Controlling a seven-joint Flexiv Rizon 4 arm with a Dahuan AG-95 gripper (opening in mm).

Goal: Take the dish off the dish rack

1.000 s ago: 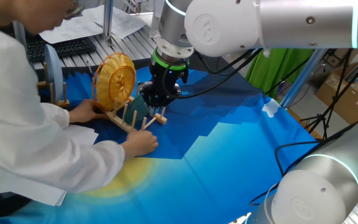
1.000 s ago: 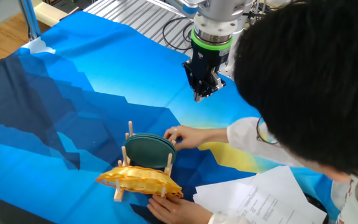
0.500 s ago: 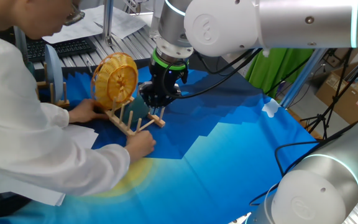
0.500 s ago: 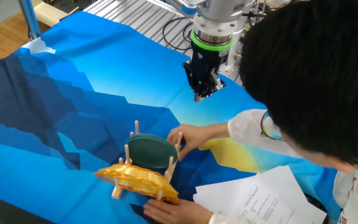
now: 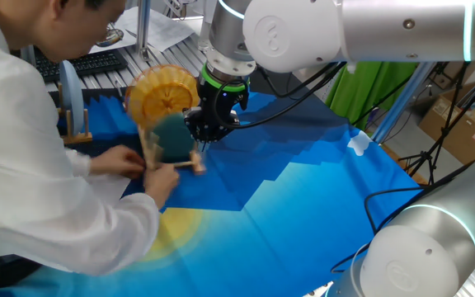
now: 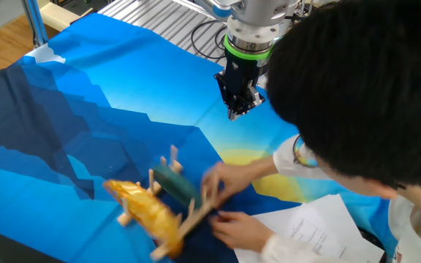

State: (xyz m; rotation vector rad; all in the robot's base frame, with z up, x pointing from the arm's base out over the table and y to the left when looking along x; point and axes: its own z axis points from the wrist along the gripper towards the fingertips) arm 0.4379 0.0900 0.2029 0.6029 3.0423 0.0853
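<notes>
The yellow-orange wicker dish [image 5: 162, 93] stands on edge in the small wooden dish rack [image 5: 157, 157], next to a dark green plate [image 5: 173, 139]. A person's hands hold the rack and turn it; it is blurred by motion. In the other fixed view the dish [image 6: 146, 210], the green plate [image 6: 175, 183] and the rack [image 6: 188, 218] lie at the bottom centre. My gripper [image 5: 204, 132] hangs above the blue cloth just right of the rack, empty; its fingertips look close together in the other fixed view [image 6: 237, 112]. It touches nothing.
A person in a white coat [image 5: 31, 165] leans over the left side of the table; the head [image 6: 364, 88] blocks part of the other view. A second rack with pale blue plates [image 5: 70, 99] stands far left. Papers [image 6: 305, 230] lie at the table edge.
The person's hands have turned and shifted the rack with the wicker dish and green plate slightly away from my gripper. My gripper has not moved.
</notes>
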